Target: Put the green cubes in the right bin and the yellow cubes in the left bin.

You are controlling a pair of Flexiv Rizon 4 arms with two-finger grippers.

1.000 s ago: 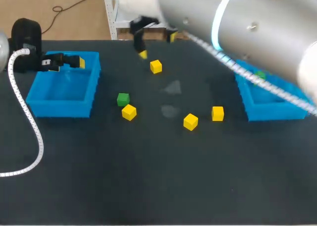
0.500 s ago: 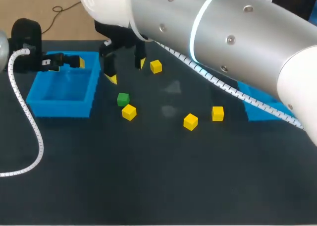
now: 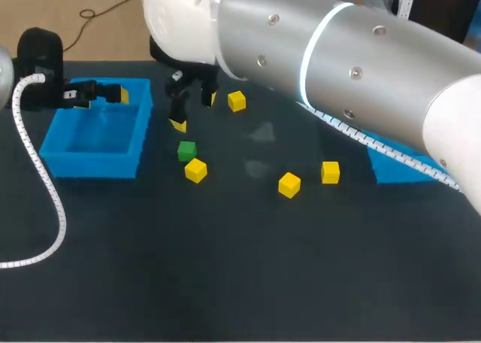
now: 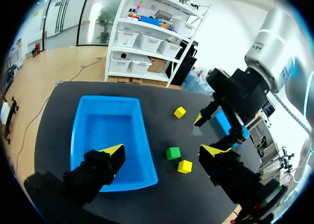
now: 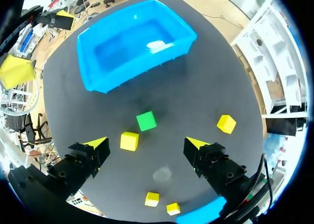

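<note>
Our right gripper (image 3: 194,111): moved from the table's far edge forward and leftward, now close over the green cube (image 3: 186,150). Our right arm (image 3: 338,65): now covers most of the right bin (image 3: 402,170).

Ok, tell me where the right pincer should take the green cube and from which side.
Come straight down from above and close on two opposite upright faces of the green cube. It sits flat on the table, top clear. The right pincer is open wider than it; keep its fingers off the yellow cube near one corner.
</note>
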